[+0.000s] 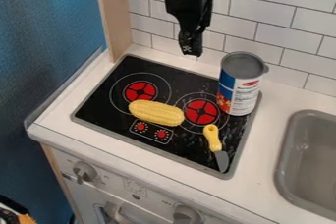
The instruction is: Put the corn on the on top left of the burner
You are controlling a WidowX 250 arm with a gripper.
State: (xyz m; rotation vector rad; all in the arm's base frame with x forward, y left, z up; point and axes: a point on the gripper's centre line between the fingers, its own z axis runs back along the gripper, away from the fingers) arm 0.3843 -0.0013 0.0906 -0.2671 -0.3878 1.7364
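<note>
item: yellow toy corn cob [156, 113], lying on the black stove top [172, 77], front of and between the two red-centred burners. long axis: slantwise, upper left to lower right. bearing from my black two-finger gripper [190, 50]: below, toward the stove's front, slightly view-left. gripper opening: i cannot tell. destination, i judge: left burner [140, 92], just behind the cob's left end.
</note>
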